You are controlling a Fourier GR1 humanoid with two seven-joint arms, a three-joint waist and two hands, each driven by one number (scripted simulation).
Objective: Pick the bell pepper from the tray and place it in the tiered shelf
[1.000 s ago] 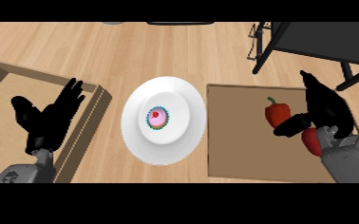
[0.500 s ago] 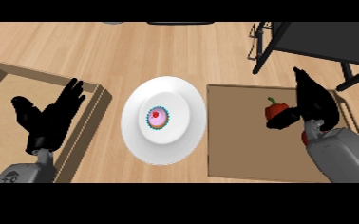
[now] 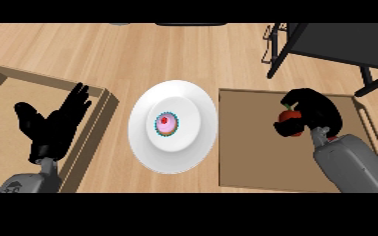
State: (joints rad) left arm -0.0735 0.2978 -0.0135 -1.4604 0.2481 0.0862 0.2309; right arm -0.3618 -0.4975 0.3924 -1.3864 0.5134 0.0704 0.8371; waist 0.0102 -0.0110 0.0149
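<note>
Right hand: your right hand [image 3: 314, 111] is over the tray, fingers and thumb curled round the bell pepper [image 3: 291, 117], which they largely hide.
Left hand: your left hand [image 3: 53, 126] rests with fingers straight and spread at the view's left, holding nothing, over a shallow wooden box [image 3: 103, 111].
Bell pepper: red, glossy and rounded; it sits inside the hand over the brown tray [image 3: 247, 145], toward the tray's far right part. You cannot tell whether it is lifted or touching the tray floor.
Handling, judged: expect a light, hollow, fairly stiff fruit with a smooth, waxy skin that could slide between hard fingers. Take it across the widest part of the body, not by the stem end, and avoid squeezing the walls inward.
Tray: flat, matte, cardboard-brown floor with a low raised rim.
Tiered shelf: the dark frame [image 3: 319, 34] at upper right, thin black legs with a flat dark panel, stands beyond the tray.
Bystanders: a white round plate [image 3: 189, 154] with a small pink cupcake [image 3: 167, 124] lies between box and tray, on a pale wood-grain counter [image 3: 162, 50].
Step, judged: grasp closing; lift toward the shelf not yet done.
</note>
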